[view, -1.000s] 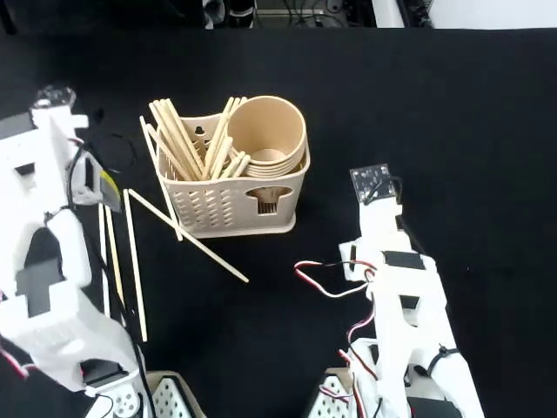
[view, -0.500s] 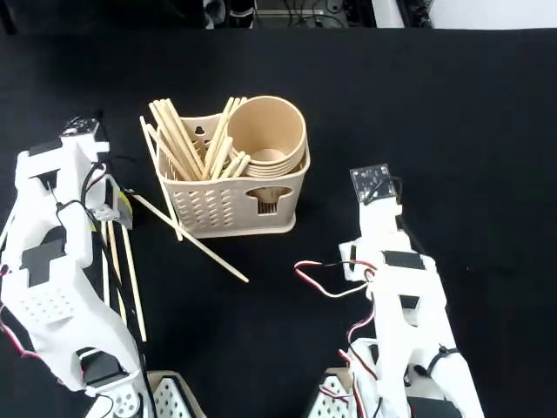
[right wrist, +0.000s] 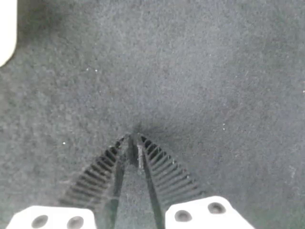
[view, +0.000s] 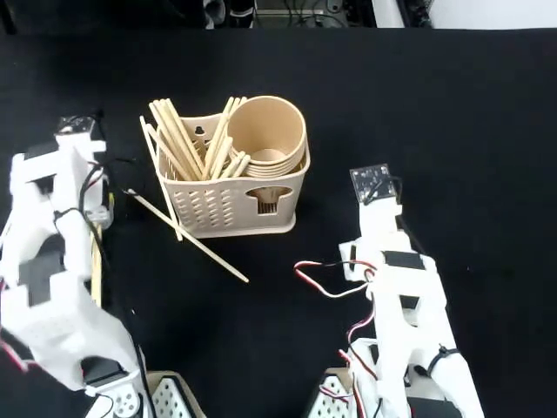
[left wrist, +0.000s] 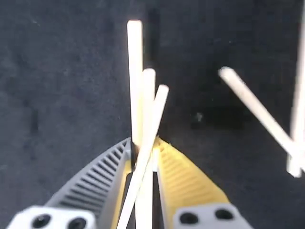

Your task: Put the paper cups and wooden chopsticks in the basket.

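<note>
If the pinch slackens: the three wooden chopsticks (left wrist: 142, 95) in the left claw (left wrist: 143, 143) could fan out or drop. One lies crossed over the other two rather than flush, so I judge the fingers bear on them unevenly.
Risk at the basket: the basket (view: 233, 209), off to one side of the left claw, is already crowded. A bundle of sticks stands in one compartment and the paper cups (view: 268, 131) fill the other. The long ends jutting ahead of the claw could catch the rim or knock standing sticks out.
Risk from the loose chopstick (view: 187, 237): it lies on the black cloth (right wrist: 214, 71) between the left claw and the basket's foot. A low sweep of the held bundle could shove it away.
Left claw: nearly pressed together, pinching all three sticks between its grey and yellow fingers. The sticks reach well beyond the fingertips.
Right claw (right wrist: 134, 143): fingers pressed together and holding nothing. The tips are at the cloth, though contact cannot be told, and it is well apart from the basket.
</note>
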